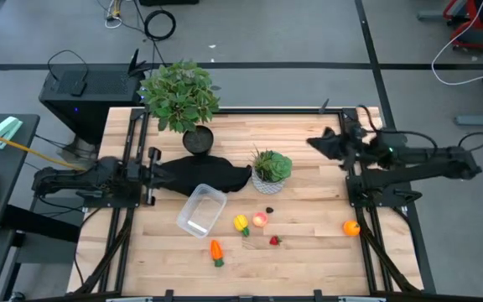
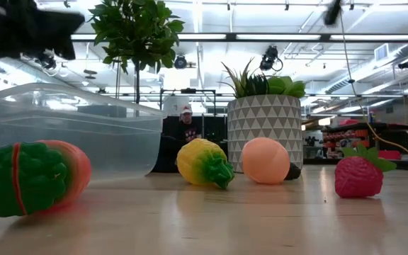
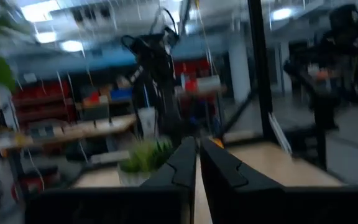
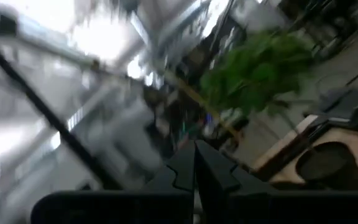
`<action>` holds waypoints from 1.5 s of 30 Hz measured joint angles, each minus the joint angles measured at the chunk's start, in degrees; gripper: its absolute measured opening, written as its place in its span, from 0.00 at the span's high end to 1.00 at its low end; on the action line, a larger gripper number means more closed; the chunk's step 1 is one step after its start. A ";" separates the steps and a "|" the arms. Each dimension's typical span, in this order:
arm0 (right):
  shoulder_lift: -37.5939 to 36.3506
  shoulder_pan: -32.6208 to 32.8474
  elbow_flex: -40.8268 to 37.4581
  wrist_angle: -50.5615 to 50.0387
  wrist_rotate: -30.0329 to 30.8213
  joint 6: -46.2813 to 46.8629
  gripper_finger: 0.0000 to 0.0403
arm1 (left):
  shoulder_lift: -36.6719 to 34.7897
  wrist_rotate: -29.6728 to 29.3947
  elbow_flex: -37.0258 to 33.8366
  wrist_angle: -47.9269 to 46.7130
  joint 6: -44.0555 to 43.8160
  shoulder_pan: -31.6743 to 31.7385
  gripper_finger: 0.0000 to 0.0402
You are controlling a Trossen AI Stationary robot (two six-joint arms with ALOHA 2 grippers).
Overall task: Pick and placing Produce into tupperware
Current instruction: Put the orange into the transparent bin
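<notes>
Clear tupperware [image 1: 201, 210] lower centre sits empty, so either pinched-shut gripper, left [image 3: 196, 163] or right [image 4: 194, 163], should open wide above one produce piece

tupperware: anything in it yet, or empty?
Empty. The tupperware shows only bare clear plastic from above; the pineapple, peach, strawberry, carrot and orange all lie outside on the table.

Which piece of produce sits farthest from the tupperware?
The round orange, alone near the right arm's base; the others cluster close beside the tupperware.
</notes>
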 joint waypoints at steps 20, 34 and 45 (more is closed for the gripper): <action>36.29 -1.70 67.44 -62.91 -9.30 -11.90 0.96 | 0.08 0.25 9.39 27.66 -9.11 0.13 0.94; 36.02 0.46 67.36 -79.82 -8.66 -7.60 0.96 | 35.83 16.66 55.86 -29.83 -7.13 0.02 0.94; 33.61 18.77 57.26 -82.75 -7.60 5.71 0.96 | 50.04 15.73 73.33 -40.17 2.79 -4.55 0.88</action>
